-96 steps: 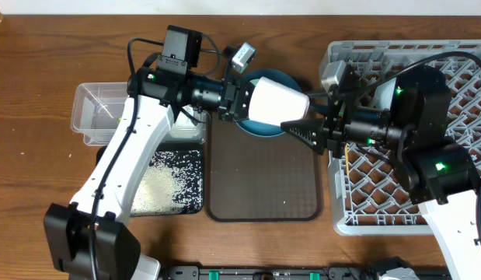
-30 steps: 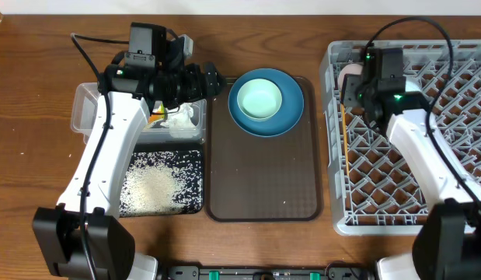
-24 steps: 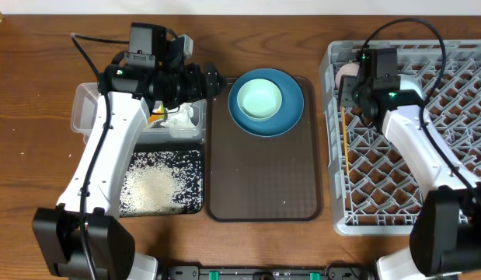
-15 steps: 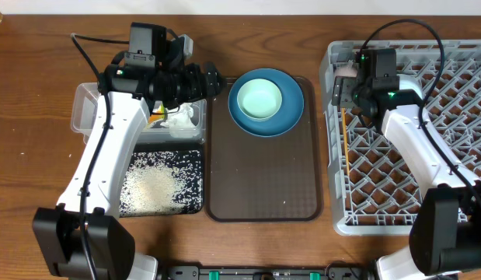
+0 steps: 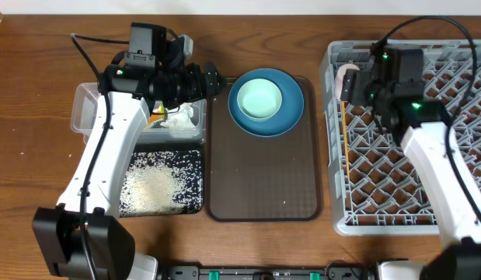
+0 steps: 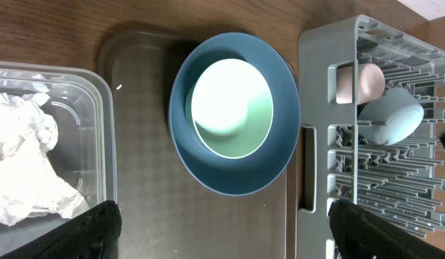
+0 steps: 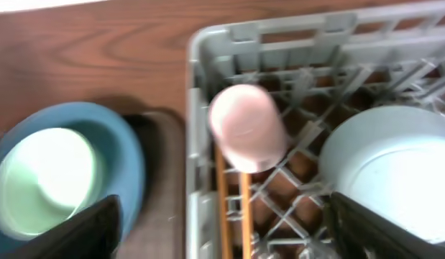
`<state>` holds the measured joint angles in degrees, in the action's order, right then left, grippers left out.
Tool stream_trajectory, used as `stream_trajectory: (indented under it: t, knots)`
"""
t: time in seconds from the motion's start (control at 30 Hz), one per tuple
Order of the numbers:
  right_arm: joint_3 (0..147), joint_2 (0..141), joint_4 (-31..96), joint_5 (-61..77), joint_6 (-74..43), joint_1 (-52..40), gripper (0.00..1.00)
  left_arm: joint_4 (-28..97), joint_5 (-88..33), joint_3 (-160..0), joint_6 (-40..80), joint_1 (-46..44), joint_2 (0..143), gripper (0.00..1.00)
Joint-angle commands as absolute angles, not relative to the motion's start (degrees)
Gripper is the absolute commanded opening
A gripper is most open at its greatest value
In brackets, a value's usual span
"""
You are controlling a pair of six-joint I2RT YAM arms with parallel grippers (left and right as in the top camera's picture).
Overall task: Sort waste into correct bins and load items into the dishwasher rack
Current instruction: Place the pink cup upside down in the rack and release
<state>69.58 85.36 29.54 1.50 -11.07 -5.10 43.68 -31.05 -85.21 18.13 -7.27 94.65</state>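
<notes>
**Arm pose.** The left arm (image 5: 108, 171) rises from its base at the near edge of the bench (image 5: 30, 155). It runs over the black bin (image 5: 192, 167) and the clear tub (image 5: 88, 109), then bends at the wrist to point right toward the brown tray (image 5: 263, 179). The left jaws are spread wide with nothing between them.

The right arm (image 5: 433, 167) comes up from the near right corner and crosses the dishwasher rack (image 5: 335, 198) diagonally. It turns at the wrist to point left over the rack's far left corner. The right jaws are also spread and empty.

**Task items, near to far.**
- The rice grains (image 5: 151, 187) lie in the black bin.
- The napkin (image 5: 182, 118) lies in the clear tub, with the wrapper (image 5: 156, 117) just beside it.
- The pale-green bowl (image 5: 261, 99) sits in the dark-blue plate (image 5: 293, 113) at the far end of the tray.
- In the rack, the chopsticks (image 5: 345, 148) lie along the left wall.
- The pink cup (image 5: 349, 71) stands upside down in the far left corner.
- The light-blue bowl (image 6: 391, 119) rests just beside the cup.

**Hidden or unclear.**
- Overhead, the right arm covers the light-blue bowl, and the left arm covers most of the wrapper.
- Each wrist view shows only the two jaw tips, at its lower corners.
- The right wrist view is blurred, so it cannot be told which way up the light-blue bowl lies.
- The right arm's base is cut off by the overhead frame edge.
</notes>
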Motion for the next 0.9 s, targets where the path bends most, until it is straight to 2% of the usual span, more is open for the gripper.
stream_trajectory:
  t: [0.0,0.23,0.87]
  knots:
    - [70.0,83.8,31.9,7.4,-10.7,-5.0,0.99,43.9,-30.1,-85.8,17.8,-7.1,94.3,0.95]
    - [70.0,83.9,35.6,7.1,-10.7,-5.0,0.99,43.9,-30.1,-85.8,17.8,-7.1,94.3,0.95]
    - [70.0,83.9,35.8,7.1,-10.7,-5.0,0.99,43.9,-30.1,-85.8,17.8,-7.1,94.3,0.95]
